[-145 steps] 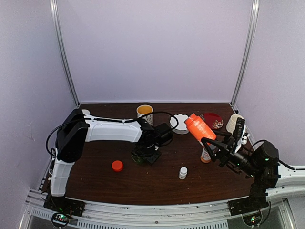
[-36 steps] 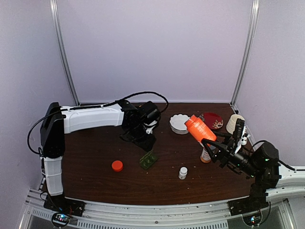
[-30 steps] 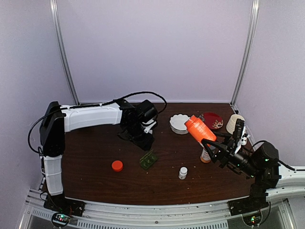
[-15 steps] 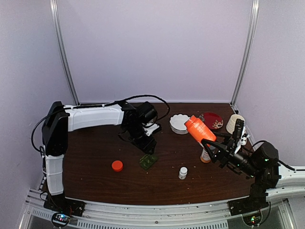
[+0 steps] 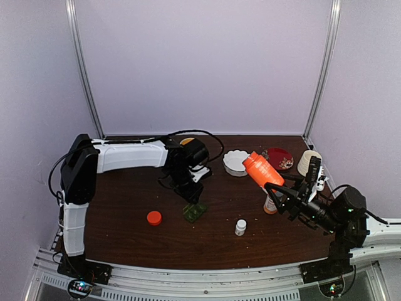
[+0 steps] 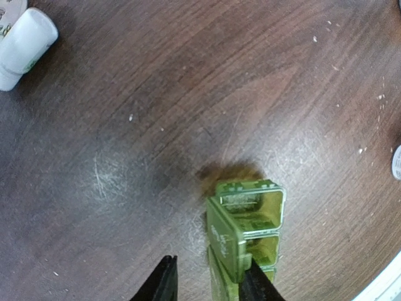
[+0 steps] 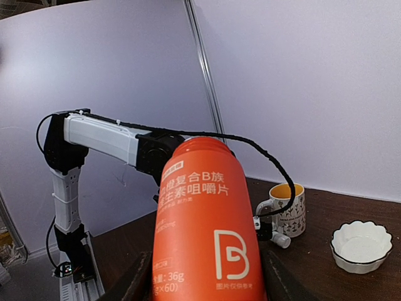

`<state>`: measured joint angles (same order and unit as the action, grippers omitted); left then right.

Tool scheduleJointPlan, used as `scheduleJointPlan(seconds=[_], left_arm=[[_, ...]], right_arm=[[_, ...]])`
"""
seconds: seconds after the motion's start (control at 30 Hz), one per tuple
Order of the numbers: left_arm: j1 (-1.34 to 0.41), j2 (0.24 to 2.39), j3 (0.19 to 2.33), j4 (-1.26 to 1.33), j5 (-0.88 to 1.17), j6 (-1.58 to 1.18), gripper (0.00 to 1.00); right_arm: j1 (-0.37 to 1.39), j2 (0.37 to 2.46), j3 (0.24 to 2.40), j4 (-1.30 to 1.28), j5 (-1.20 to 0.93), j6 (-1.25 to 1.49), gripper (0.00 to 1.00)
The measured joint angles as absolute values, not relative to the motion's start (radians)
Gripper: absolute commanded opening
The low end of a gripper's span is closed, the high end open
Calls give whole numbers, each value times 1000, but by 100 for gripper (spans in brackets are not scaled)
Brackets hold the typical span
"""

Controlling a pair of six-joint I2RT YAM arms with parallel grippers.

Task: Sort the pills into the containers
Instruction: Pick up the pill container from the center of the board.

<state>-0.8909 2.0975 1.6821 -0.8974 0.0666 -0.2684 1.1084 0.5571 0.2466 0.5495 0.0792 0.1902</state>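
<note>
Green pill box [image 6: 247, 229]: lies open mid-table [image 5: 125, 238], toward the front edge.
Your left gripper [image 6: 210, 276]: jaws narrowly apart, straddling the box's end; contact unclear.
Your right gripper [image 7: 203, 279]: clamps the tilted orange bottle [image 7: 207, 219] above the right side.

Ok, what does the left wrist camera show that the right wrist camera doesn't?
Only the left wrist: the green pill box, lid open, between the fingers of the left gripper, and a small white bottle. Only the right wrist: the orange bottle in the right gripper, a mug, a white bowl and the left arm. Both: the dark wooden table.
</note>
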Motion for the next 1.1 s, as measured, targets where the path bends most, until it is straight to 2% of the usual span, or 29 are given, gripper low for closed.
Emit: scheduleJointPlan(seconds=[0.1,0.43,0.67,1.1], left_arm=[[-891,2098,1682,-898,62,-268,15],[-891,2098,1692,-916,16,-282,3],[-891,2067,1653,-930,-58,-324,2],[-890,1950,1498,-920,-92,-443,2]], right_arm=[[1108,557,247,550,80,190,0],[1108,587,247,550,80,191,0],[1108,710,247,600,41,209,0],[1108,1150,279,865,-113,309,0]])
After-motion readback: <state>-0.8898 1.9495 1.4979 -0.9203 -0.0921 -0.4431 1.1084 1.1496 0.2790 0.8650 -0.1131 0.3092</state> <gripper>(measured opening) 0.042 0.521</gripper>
